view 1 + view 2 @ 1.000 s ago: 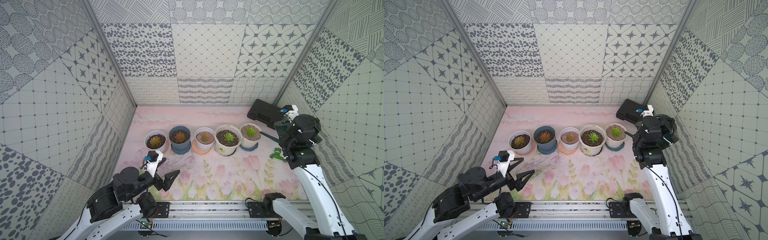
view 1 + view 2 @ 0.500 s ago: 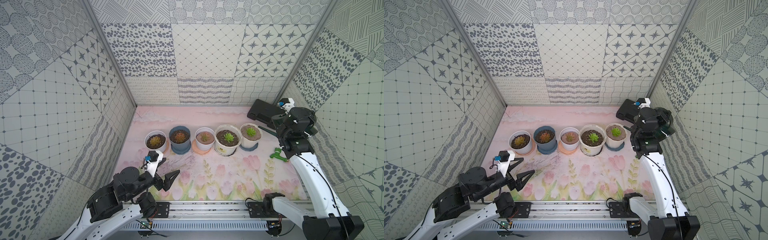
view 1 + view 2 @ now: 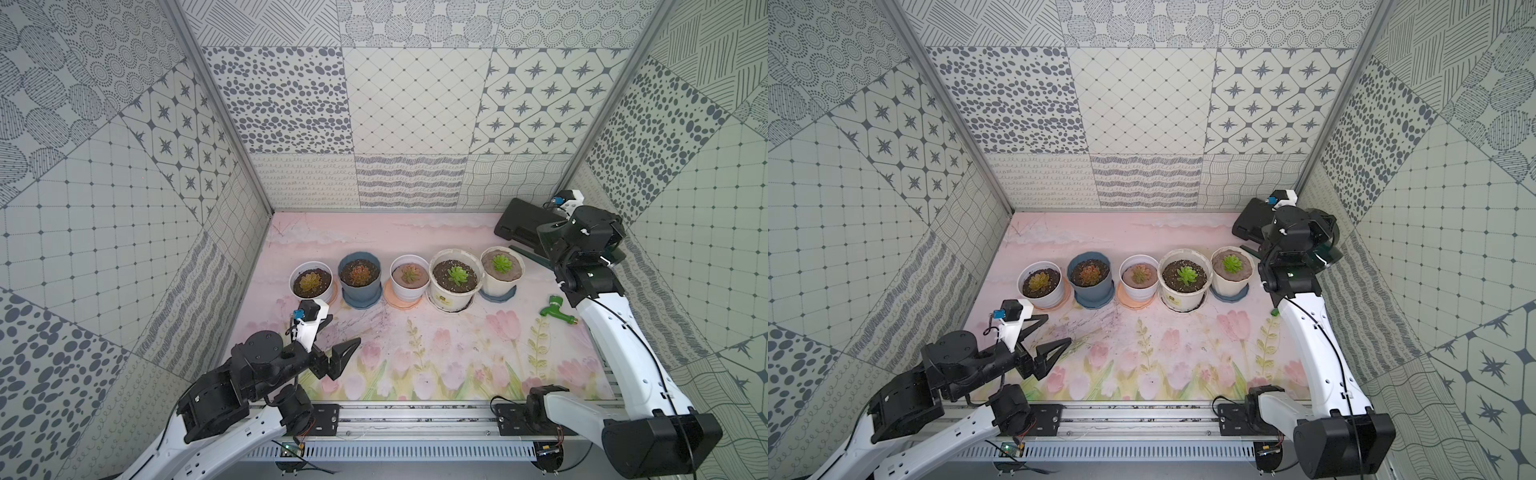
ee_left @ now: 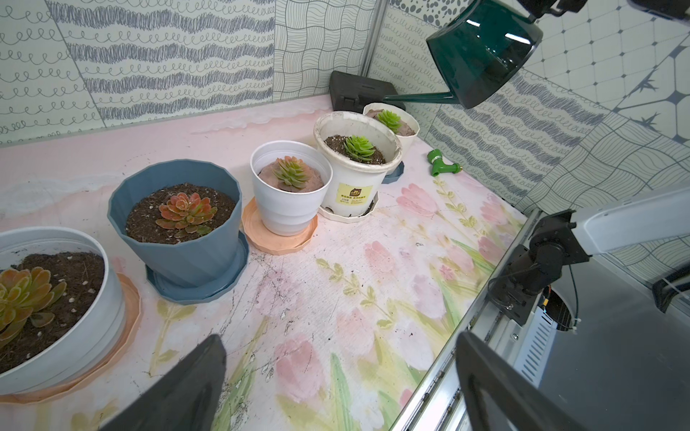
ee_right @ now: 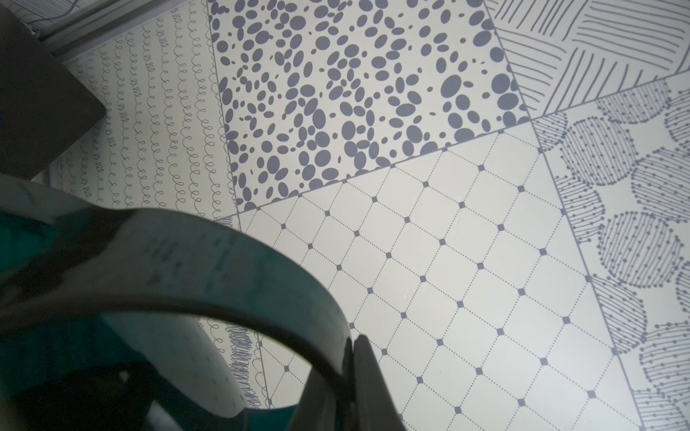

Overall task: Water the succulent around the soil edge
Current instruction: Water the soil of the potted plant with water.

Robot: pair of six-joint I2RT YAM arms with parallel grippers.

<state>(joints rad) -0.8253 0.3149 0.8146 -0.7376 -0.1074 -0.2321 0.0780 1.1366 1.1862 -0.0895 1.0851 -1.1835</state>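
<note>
Taking the far wall as twelve, the left gripper [image 3: 337,338] hung nearest me at about seven o'clock, fingers wide and empty above the surface [image 3: 415,332]. A green nozzle [image 3: 557,314] lay loose at four. Past it ran the row of pots, and the succulent [image 3: 501,263] sat in the white pot [image 3: 498,286] at the three o'clock end, its soil edge [image 3: 487,266] a smooth tan ring just inside the lip.

Just beyond, at two o'clock, the right gripper [image 5: 345,377] had its fingers closed on the handle of the can [image 4: 481,56], with the spout [image 4: 418,97] reaching toward that pot.

I judged the can stiff plastic and best carried by that handle loop; its weight would shift toward the spout as it tipped. The pot looked light enough to nudge over, the rosette's leaves looked brittle, and the mounded soil seemed likely to shed water outward.

From above, the wrist hid the right fingers. I could not tell how much water the dark can held, nor whether the spout tip stood over the soil or short of the rim. A black case [image 3: 519,222] lay farthest back, partly covered by the arm.
</note>
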